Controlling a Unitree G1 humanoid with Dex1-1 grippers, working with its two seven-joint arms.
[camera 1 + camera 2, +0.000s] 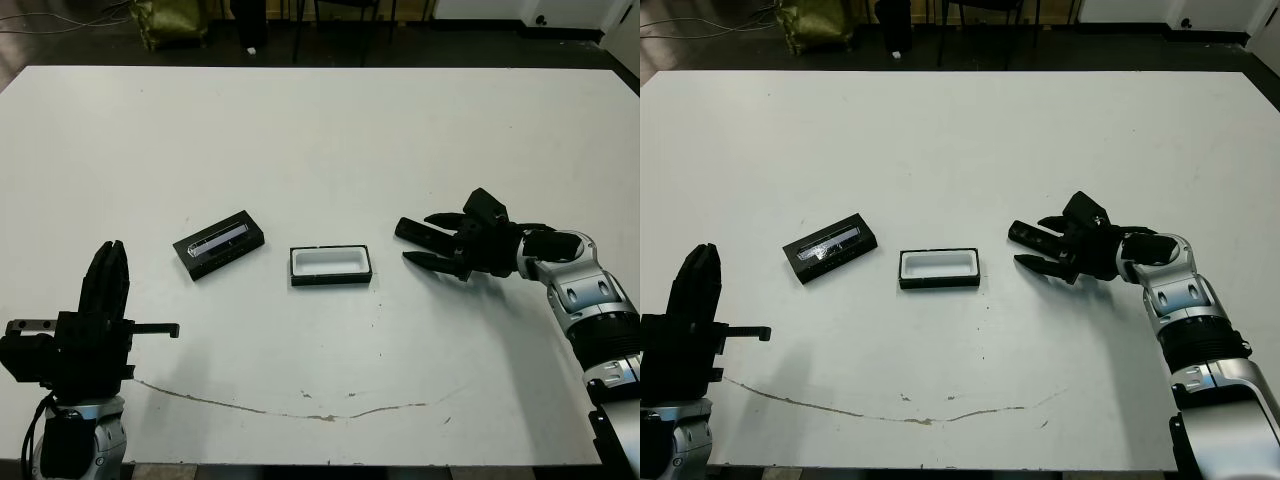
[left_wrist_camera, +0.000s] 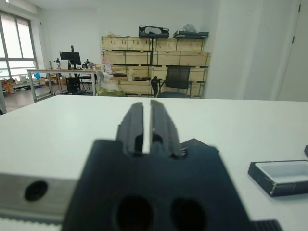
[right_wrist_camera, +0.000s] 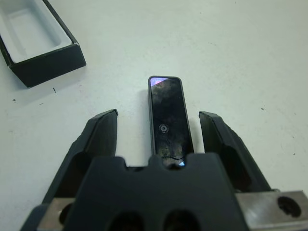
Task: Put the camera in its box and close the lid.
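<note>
The camera [image 3: 166,115], a slim glossy black bar, lies flat on the white table between the fingers of my right gripper [image 3: 159,115]. That gripper is open; its fingers [image 3: 98,137] flank the bar without touching it, and its body hides the bar's near end. In the eye views the camera [image 1: 415,232] points toward the box [image 1: 330,265], an open black tray with a white lining just left of it. Further left the lid [image 1: 218,244] lies slanted, silvery strip up. My left gripper [image 1: 108,250] is shut, pointing forward and holding nothing at the front left.
A thin dark scratch line [image 1: 300,405] runs across the table near its front edge. Beyond the far edge are dark floor, chair legs [image 1: 300,30] and a greenish bag [image 1: 170,20]. The left wrist view shows shelves of crates [image 2: 154,62] far off.
</note>
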